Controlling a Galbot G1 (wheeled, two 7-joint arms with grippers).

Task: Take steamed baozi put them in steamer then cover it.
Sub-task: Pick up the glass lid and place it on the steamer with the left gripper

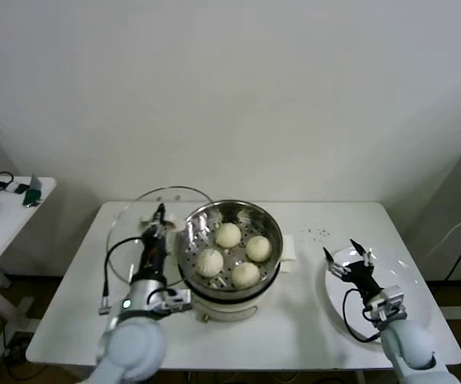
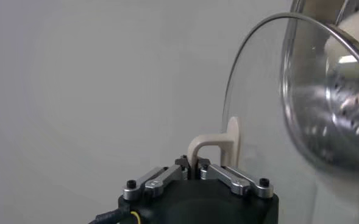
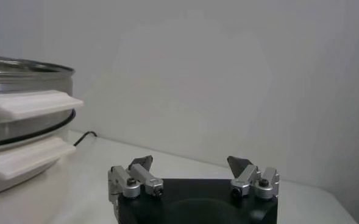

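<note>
Head view: four steamed baozi [image 1: 229, 234] sit in the steamer [image 1: 230, 276] mid-worktop [image 1: 310, 320]; I have the glass lid [image 1: 134, 220] tilted at its left rim, left claw [image 1: 158, 217] on it. Right claw [image 1: 350, 258] spread, idle over the plate [image 1: 410, 280].

Left wrist view: left claw [image 2: 193, 166] pinches the lid's handle [image 2: 214, 144]. Thin grip; the lid may swing and clip the rim.

Right wrist view: right claw [image 3: 191, 168] empty, clear of the steamer [image 3: 21, 122].

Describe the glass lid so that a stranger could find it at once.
On the white table, look beside the steel steamer, on the robot's left. The lid is held up there by its white handle in the left pincer. It alone is transparent.
</note>
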